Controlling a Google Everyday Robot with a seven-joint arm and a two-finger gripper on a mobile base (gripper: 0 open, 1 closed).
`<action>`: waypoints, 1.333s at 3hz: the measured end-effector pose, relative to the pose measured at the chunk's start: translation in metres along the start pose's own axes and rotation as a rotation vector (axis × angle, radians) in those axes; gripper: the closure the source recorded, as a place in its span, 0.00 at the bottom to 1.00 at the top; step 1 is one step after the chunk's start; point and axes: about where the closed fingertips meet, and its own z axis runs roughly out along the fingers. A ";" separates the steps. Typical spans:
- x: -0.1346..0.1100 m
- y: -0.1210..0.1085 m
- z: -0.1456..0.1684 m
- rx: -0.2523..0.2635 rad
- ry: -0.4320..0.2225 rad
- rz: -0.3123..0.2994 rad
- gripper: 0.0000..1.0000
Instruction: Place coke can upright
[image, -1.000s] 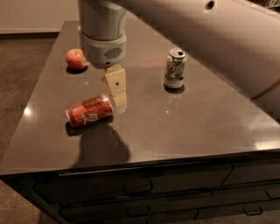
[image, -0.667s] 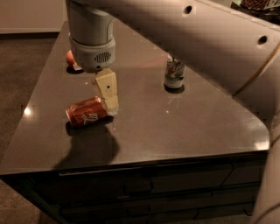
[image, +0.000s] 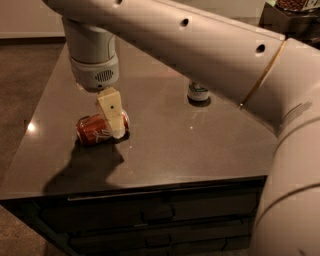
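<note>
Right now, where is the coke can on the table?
In the camera view the coke can lies on its side on the left part of the table, with the gripper at its right end.

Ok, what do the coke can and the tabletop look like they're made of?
Coke can, lying on its side at the gripper: likely thin aluminium, with a glossy red print that catches highlights. Tabletop: dark polished stone or laminate, hard to say which; it reflects a bright light spot near its left edge.
</note>
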 end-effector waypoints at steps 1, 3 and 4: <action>-0.010 0.006 0.014 -0.006 0.013 0.033 0.00; -0.020 0.014 0.034 -0.039 0.036 0.075 0.18; -0.028 0.012 0.034 -0.052 0.026 0.073 0.48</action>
